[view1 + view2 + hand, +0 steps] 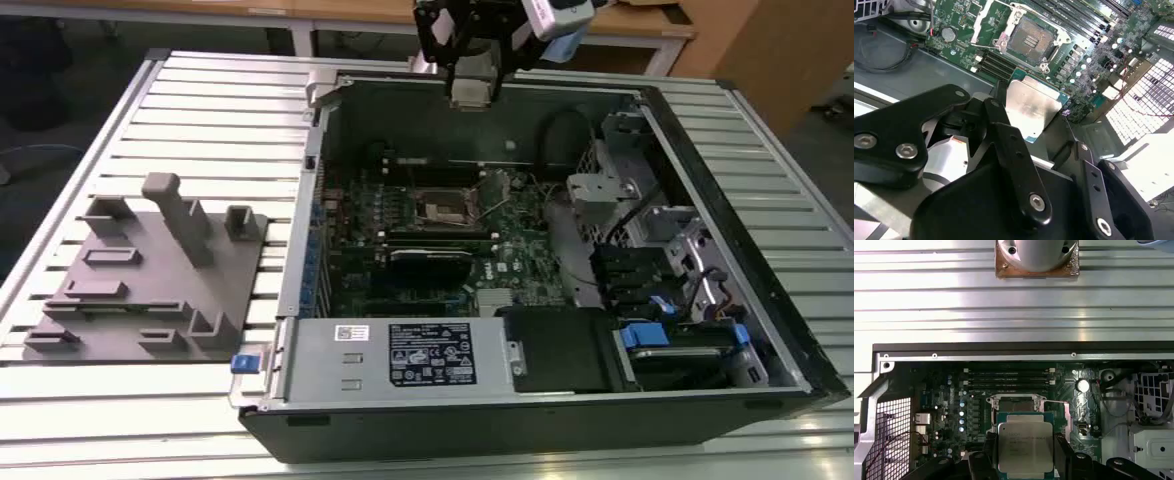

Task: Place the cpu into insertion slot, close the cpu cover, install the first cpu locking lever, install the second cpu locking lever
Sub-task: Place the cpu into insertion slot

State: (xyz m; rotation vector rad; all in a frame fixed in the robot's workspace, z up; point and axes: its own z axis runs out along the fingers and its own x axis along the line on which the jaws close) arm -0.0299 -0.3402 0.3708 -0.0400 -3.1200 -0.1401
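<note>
Pincer (470, 98) closed on the cpu (1025, 446), edges gripped, above the case (534, 432). Insertion slot (1030, 41) sits bare (dark centre exposed).

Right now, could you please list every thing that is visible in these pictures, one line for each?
cpu: one, silvery-grey top, held in the tool, in both wrist views.
insertion slot: one, dark centre with silvery rim, on the motherboard, no chip in it.
motherboard: one, green, inside the case.
computer case: one, black and grey, open, on the table.
power supply box: one, grey with a black label, at the case's near side.
fixture plate: one, grey, on the table at the exterior view's left.
table: one, silvery, ribbed.
tool: one, black, shut on the cpu, above the case's far wall.
</note>
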